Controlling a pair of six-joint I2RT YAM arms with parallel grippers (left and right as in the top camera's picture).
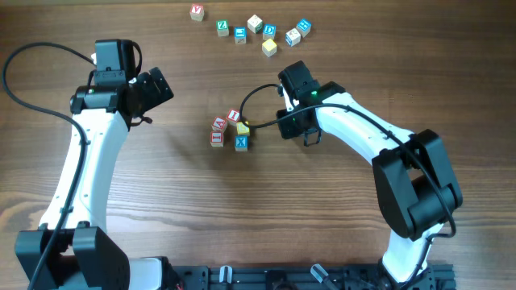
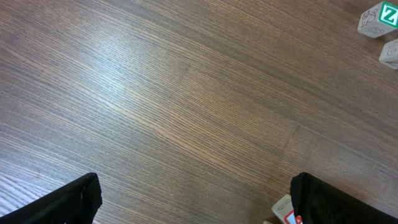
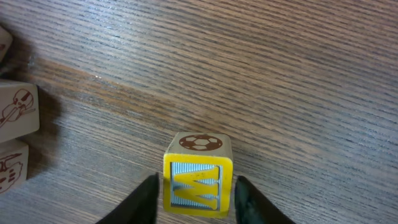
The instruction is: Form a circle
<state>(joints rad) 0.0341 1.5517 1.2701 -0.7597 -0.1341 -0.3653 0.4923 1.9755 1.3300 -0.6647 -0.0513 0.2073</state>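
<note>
Circle point(image 1: 229, 129) of letter cubes is noted at table centre, between the two arms. About five cubes are counted, clumped with little open middle. Yellow cube point(image 3: 198, 180), on its right side, is flanked closely by the right gripper point(image 3: 196, 186); whether it is pinched or only bracketed cannot be told. Left gripper point(image 2: 196, 200) is spread wide over bare wood, nothing held.

Risks, as judged:
- If a finger drags on a face during withdrawal, the yellow cube may be twisted or tipped.
- If it is shoved leftward, the red-lettered cubes point(image 3: 15, 118) may be knocked and the gap lost.
- Loose cubes point(image 1: 254, 31) lie well apart; a reach there may sweep the cable point(image 1: 251, 90) across the ring.
</note>
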